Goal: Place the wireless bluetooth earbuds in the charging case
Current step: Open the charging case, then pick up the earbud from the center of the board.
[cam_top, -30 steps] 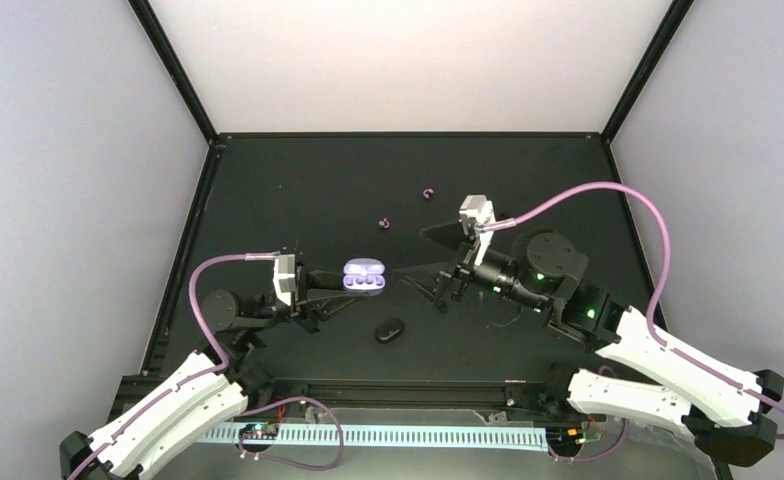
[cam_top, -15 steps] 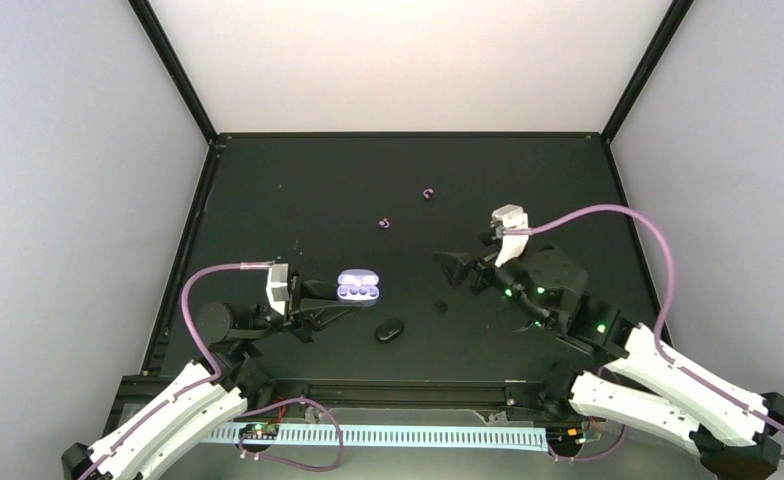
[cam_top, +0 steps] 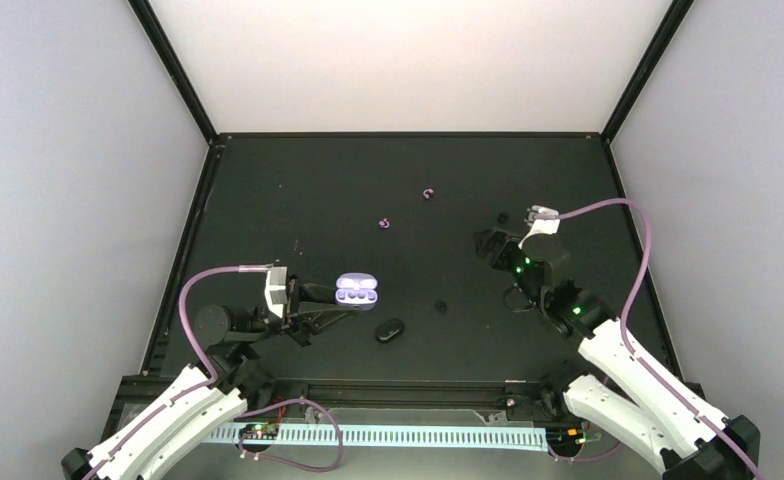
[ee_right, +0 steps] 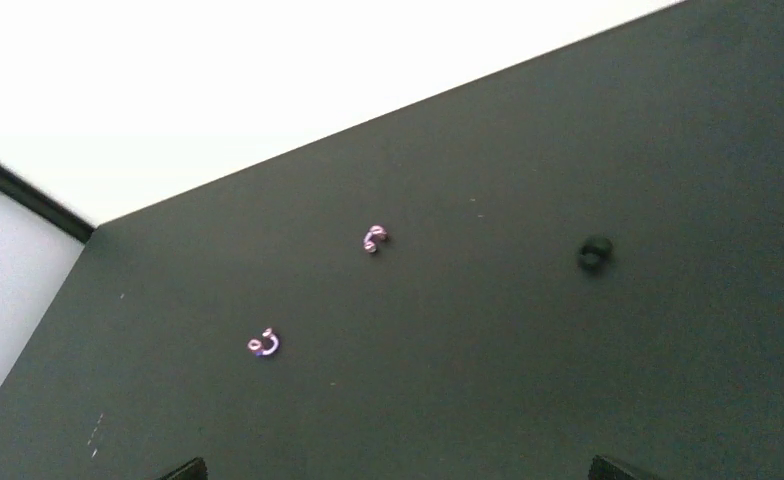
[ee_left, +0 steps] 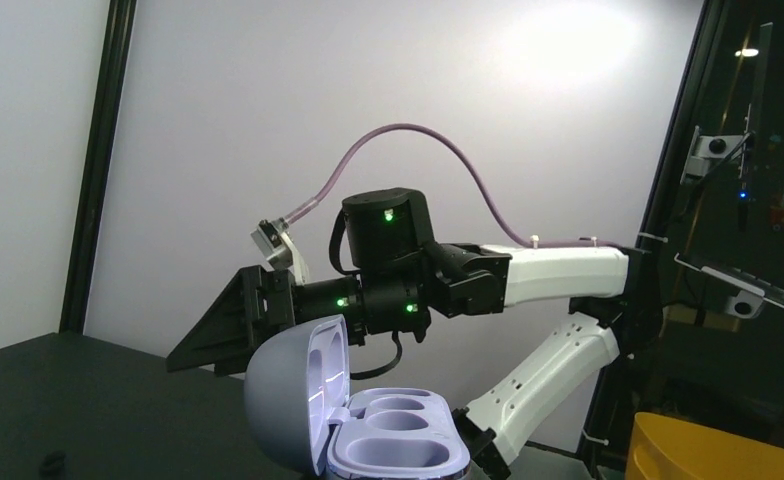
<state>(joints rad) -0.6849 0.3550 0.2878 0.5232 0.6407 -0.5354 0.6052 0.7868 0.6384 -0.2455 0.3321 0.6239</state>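
Observation:
The lavender charging case [cam_top: 356, 292] stands open, its wells empty, and shows in the left wrist view [ee_left: 393, 440] with the lid up on the left. My left gripper [cam_top: 330, 300] is shut on it; its fingers are hidden in the wrist view. Two pinkish-purple earbuds [cam_top: 385, 223] [cam_top: 428, 193] lie on the far mat and show in the right wrist view [ee_right: 264, 345] [ee_right: 373, 238]. My right gripper [cam_top: 486, 243] is open and empty, short of them, with only its fingertips [ee_right: 183, 468] showing at the bottom edge of its wrist view.
A closed black case [cam_top: 389, 330] lies near the lavender case. One black earbud [cam_top: 440, 306] lies mid-mat, another [cam_top: 503, 216] by the right gripper, also in the right wrist view [ee_right: 594, 253]. The right arm [ee_left: 528, 275] faces the left wrist camera.
My right arm has pulled away from the case, swung right and turned toward the far mat. My left gripper has drawn the case slightly nearer and to the left.

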